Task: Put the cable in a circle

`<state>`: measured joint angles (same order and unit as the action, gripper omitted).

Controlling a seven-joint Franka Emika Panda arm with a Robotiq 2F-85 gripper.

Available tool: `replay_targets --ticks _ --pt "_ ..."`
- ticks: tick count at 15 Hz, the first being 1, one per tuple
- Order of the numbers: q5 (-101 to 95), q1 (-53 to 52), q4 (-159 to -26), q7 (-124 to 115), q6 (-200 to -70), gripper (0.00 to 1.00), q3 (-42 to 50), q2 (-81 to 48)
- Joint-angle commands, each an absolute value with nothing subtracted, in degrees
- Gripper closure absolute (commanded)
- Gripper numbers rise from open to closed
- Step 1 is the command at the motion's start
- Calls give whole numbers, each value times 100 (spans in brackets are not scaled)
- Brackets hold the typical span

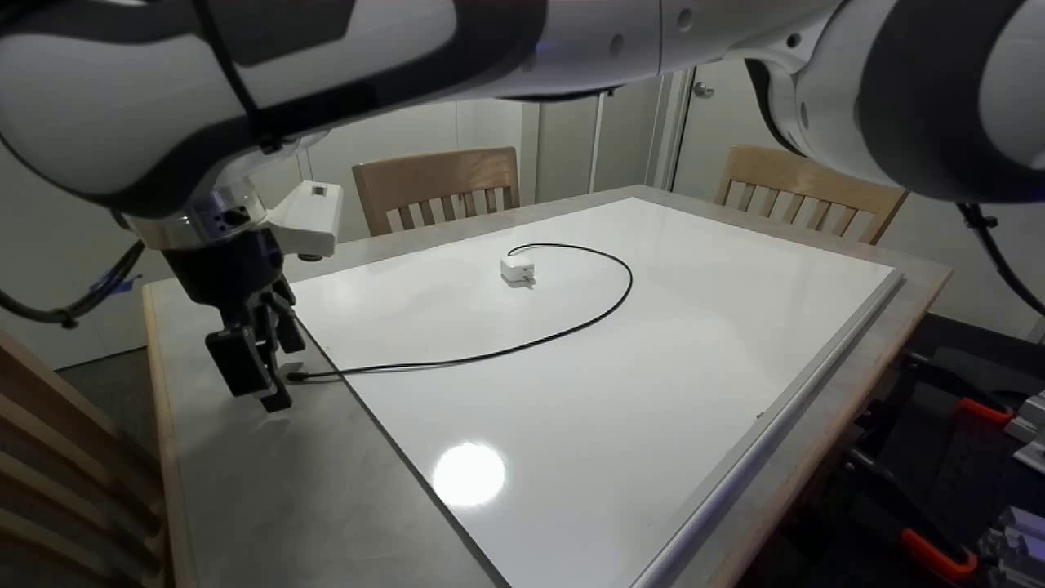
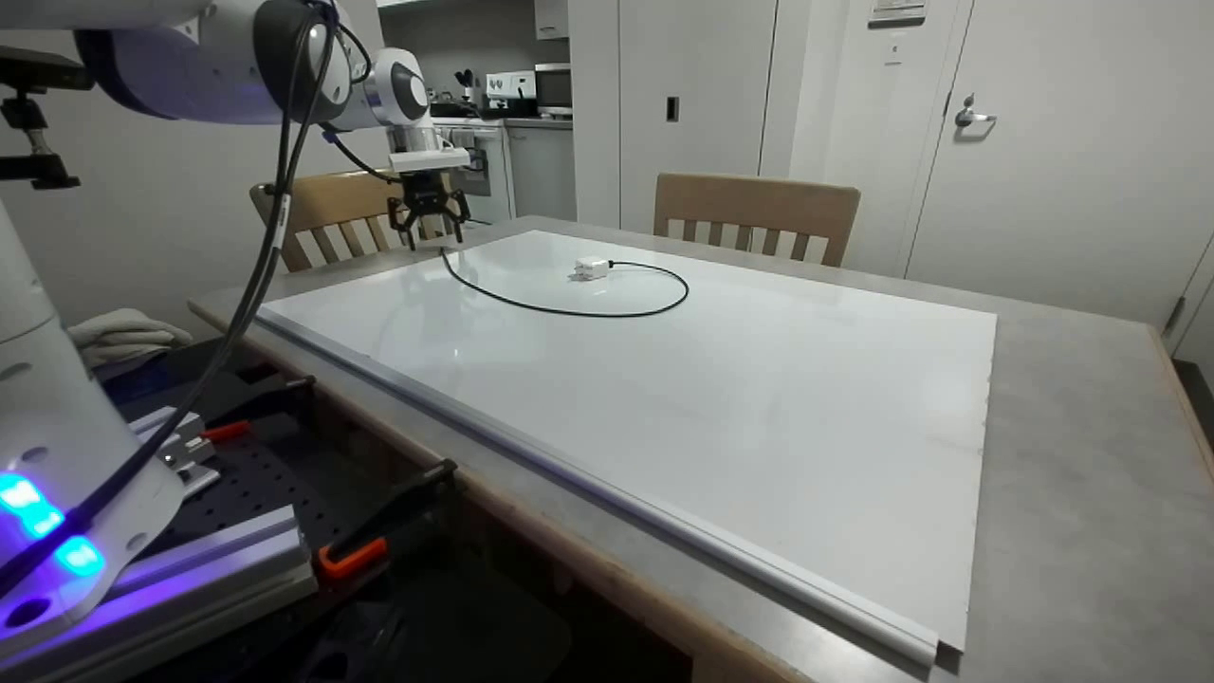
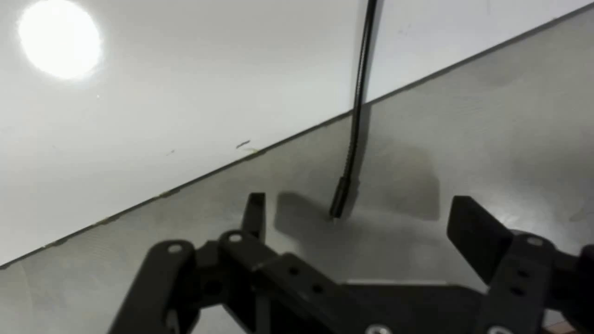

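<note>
In an exterior view, the parted, empty fingers (image 1: 238, 361) hang at left, presumably to pinch the end of the cable (image 3: 357, 110), which curves across the white board (image 1: 694, 343) past its left edge, and close the circle.

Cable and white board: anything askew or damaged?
Yes: the free end of the cable juts past the white board over the gray tabletop, though the rest lies on the board. The board's edge looks chipped, with a small dark mark nearby.
</note>
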<state>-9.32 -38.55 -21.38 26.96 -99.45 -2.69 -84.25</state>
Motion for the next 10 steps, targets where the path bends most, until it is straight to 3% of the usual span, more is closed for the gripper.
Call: replay_targets --ticks 1,2,3,6,7,8,10 --pt "-953 -3834 -2229 2606 -10269 12 -204 -8443" --pt "-953 -3835 -2218 2581 -10299 21 -198 -8452" --pt "-943 -3830 -2205 2558 -10304 23 -202 -8454" --pt "-926 -3819 -2202 2489 -10307 13 -211 -8452" --pt "-925 -3816 -2210 2463 -10319 16 -210 -8452" --pt "-923 -3809 -2222 2435 -10340 21 -209 -8452" --pt "-921 -3803 -2252 2383 -10401 45 -209 -8452"
